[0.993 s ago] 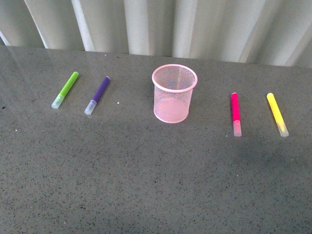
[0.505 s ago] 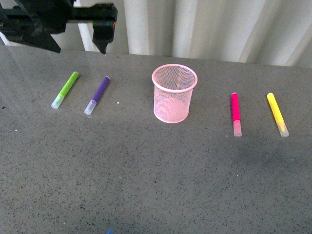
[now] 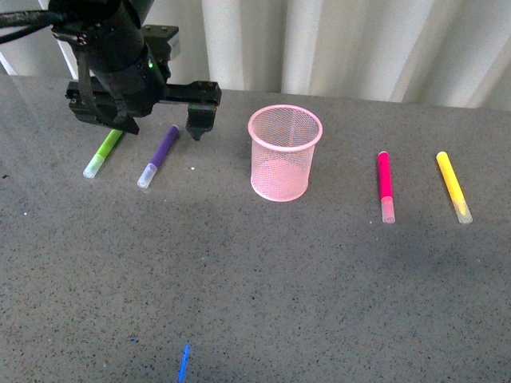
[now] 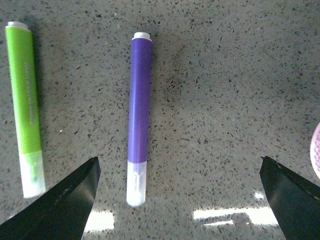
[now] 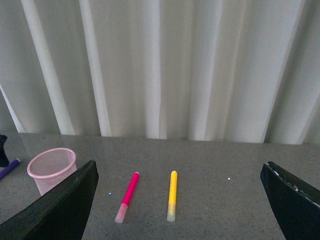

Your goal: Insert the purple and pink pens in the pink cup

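The purple pen [image 3: 162, 150] lies flat on the grey table, left of the upright pink cup [image 3: 285, 152]. The pink pen [image 3: 386, 185] lies to the cup's right. My left gripper [image 3: 160, 128] hangs open just above the purple pen's far end. In the left wrist view the purple pen [image 4: 139, 115] lies between the wide-spread fingers, nearer one of them, with the left gripper [image 4: 178, 165] holding nothing. My right gripper [image 5: 178, 167] is open and high, looking forward across the table, with the pink pen [image 5: 128, 196] and the pink cup [image 5: 51, 169] low in its view. It is out of the front view.
A lime-green marker [image 3: 102, 153] lies just left of the purple pen, partly under the left arm. A yellow marker [image 3: 453, 186] lies right of the pink pen. Pale curtains [image 3: 335, 40] hang behind the table's far edge.
The left arm came into the front view from the upper left. It has dropped and moved right until its open gripper is over the purple pen. The pens and the cup have not moved.
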Controlling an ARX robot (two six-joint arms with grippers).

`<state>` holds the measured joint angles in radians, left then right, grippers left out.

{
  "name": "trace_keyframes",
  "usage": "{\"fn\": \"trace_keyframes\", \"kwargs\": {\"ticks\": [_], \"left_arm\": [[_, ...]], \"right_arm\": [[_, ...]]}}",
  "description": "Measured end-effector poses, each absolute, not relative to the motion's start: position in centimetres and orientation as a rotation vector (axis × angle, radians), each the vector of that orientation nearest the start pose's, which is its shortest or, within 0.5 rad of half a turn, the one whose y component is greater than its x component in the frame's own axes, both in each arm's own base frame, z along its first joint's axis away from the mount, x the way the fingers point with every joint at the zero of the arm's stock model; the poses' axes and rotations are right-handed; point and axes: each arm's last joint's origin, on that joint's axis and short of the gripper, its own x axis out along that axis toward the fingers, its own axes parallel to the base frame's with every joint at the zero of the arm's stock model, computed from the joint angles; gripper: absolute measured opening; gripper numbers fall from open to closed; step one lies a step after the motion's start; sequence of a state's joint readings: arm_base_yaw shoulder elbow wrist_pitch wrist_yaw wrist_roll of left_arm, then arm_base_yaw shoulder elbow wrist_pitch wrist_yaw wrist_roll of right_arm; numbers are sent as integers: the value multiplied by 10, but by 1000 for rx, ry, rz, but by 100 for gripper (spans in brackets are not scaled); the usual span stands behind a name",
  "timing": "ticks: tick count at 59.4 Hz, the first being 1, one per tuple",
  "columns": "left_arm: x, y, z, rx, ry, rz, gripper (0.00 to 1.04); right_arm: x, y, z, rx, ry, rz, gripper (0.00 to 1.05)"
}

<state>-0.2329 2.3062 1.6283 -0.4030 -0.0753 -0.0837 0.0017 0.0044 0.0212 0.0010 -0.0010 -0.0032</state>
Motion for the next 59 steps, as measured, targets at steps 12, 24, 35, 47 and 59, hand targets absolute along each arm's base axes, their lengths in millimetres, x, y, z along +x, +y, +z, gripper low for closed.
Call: {"fn": "trace_keyframes", "kwargs": {"ticks": [12, 24, 35, 47, 59], "left_arm": [[475, -109, 86, 131, 1093, -95, 98], [493, -110, 82, 147, 1071, -100, 98], [501, -109, 75, 167, 1071, -101, 97], [505, -102, 61, 166, 1091, -97, 60], [507, -108, 57, 166, 1063, -105, 15]], "right_arm": [[97, 0, 170, -3, -18, 3, 98], [97, 0, 170, -3, -17, 3, 98], [97, 0, 170, -3, -18, 3, 98], [97, 0, 170, -3, -18, 3, 98], [97, 0, 170, -3, -18, 3, 98]]}}
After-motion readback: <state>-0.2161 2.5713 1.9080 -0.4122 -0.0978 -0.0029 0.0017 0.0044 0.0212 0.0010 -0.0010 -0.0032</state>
